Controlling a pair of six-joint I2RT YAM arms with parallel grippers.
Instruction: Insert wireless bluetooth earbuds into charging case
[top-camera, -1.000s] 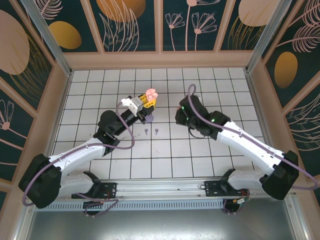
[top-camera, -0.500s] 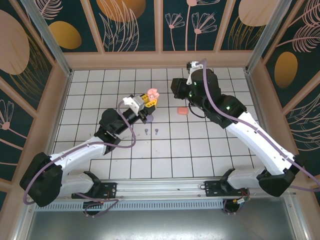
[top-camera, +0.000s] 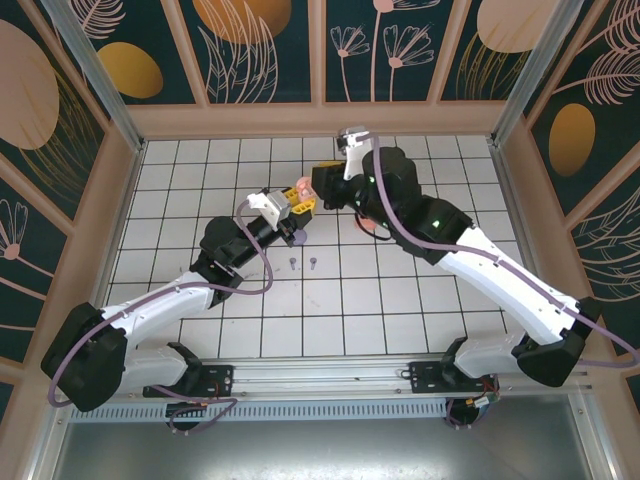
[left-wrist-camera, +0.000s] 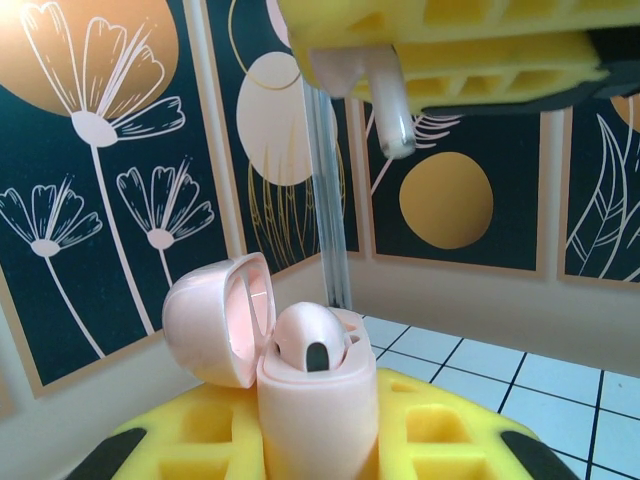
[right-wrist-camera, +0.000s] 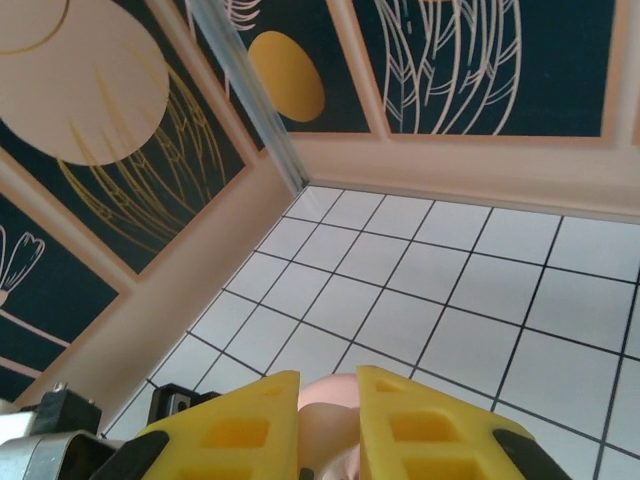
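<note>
My left gripper (top-camera: 297, 204) is shut on a salmon-pink charging case (top-camera: 301, 188), held upright above the tiles. In the left wrist view the case (left-wrist-camera: 318, 400) stands between the yellow fingers (left-wrist-camera: 200, 445), its lid (left-wrist-camera: 215, 320) swung open to the left. One pink earbud (left-wrist-camera: 310, 345) sits in it. My right gripper (top-camera: 322, 187) hovers just above the case, shut on a second pink earbud (left-wrist-camera: 390, 100) whose stem points down. That earbud (right-wrist-camera: 335, 410) shows between the right gripper's (right-wrist-camera: 328, 400) yellow fingers. Two lilac earbuds (top-camera: 292, 263) (top-camera: 313, 263) lie on the tiles.
A small purple object (top-camera: 297, 238) lies on the tiles under my left wrist. A pink object (top-camera: 374, 227) lies partly hidden beneath my right arm. The white tiled floor (top-camera: 450, 170) is ringed by a low beige wall (top-camera: 320, 120) and patterned panels.
My right arm rose from above the tiles at centre right and swung left to the held case, uncovering the pink object on the floor. The left arm stayed put.
</note>
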